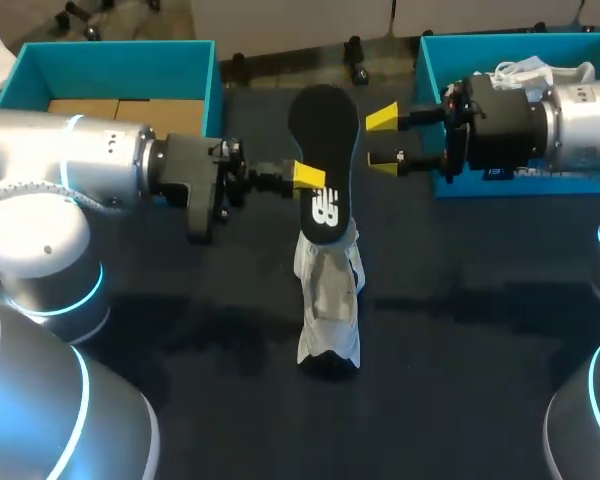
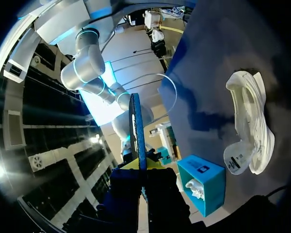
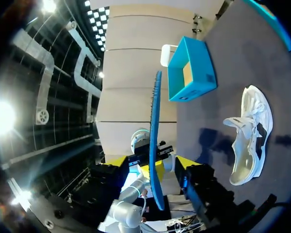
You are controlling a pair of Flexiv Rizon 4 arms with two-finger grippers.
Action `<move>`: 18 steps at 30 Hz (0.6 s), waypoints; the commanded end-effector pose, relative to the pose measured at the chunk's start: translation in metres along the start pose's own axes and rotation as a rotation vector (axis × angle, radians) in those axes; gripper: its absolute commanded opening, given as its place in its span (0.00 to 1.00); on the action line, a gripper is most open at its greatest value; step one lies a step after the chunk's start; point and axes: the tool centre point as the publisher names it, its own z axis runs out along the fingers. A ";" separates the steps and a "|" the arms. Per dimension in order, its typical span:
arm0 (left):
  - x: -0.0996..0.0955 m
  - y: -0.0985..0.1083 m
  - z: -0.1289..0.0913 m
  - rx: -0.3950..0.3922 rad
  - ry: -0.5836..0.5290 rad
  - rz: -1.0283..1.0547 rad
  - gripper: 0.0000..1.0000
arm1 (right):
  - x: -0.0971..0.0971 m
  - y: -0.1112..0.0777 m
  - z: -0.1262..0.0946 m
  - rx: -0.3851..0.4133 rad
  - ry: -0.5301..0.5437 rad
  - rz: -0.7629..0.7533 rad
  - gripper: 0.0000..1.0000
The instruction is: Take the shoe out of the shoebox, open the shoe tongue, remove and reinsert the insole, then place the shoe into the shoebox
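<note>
A dark insole (image 1: 325,130) with a white logo is held up in the air over the table's middle, my left gripper (image 1: 308,177) shut on its left edge. In the left wrist view the insole (image 2: 136,131) rises edge-on from the gripper (image 2: 140,167). My right gripper (image 1: 384,141) is open just right of the insole. In its wrist view the insole (image 3: 155,121) stands between the spread fingers of the gripper (image 3: 150,162), with a gap on each side. The white and grey shoe (image 1: 330,300) lies on the dark table below, also seen as shoe (image 2: 250,121) and shoe (image 3: 250,131).
A teal shoebox (image 1: 115,48) with cardboard inside stands at the back left, behind my left arm. A second teal box (image 1: 430,90) at the back right holds white items and sits partly behind my right arm. The dark table (image 1: 460,380) stretches in front of the shoe.
</note>
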 end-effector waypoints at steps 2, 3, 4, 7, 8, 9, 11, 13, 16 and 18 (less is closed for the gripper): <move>-0.001 0.007 0.013 0.023 0.014 0.003 0.00 | 0.001 0.003 0.007 0.012 -0.002 0.000 0.51; -0.001 0.007 0.014 0.025 0.018 0.003 0.00 | 0.001 0.003 0.008 0.014 -0.002 0.000 0.51; -0.001 0.006 0.016 0.026 0.020 0.004 0.00 | 0.002 0.003 0.009 0.015 -0.001 0.000 0.50; 0.000 0.008 0.020 0.026 0.030 0.007 0.00 | 0.001 0.003 0.011 0.022 -0.001 0.001 0.49; 0.000 0.008 0.021 0.026 0.031 0.007 0.00 | 0.001 0.003 0.012 0.024 0.000 0.000 0.49; 0.000 0.008 0.022 0.026 0.032 0.007 0.00 | 0.001 0.003 0.013 0.027 0.001 -0.001 0.49; 0.000 0.007 0.025 0.025 0.036 0.009 0.00 | 0.001 0.004 0.014 0.028 0.000 -0.003 0.48; 0.000 0.007 0.026 0.022 0.036 0.009 0.00 | 0.001 0.005 0.015 0.027 0.000 -0.004 0.47; 0.001 0.005 0.028 0.017 0.038 0.007 0.00 | 0.002 0.009 0.015 0.025 0.000 -0.006 0.45; 0.001 0.003 0.028 0.013 0.039 0.008 0.00 | 0.002 0.011 0.015 0.025 -0.001 -0.007 0.45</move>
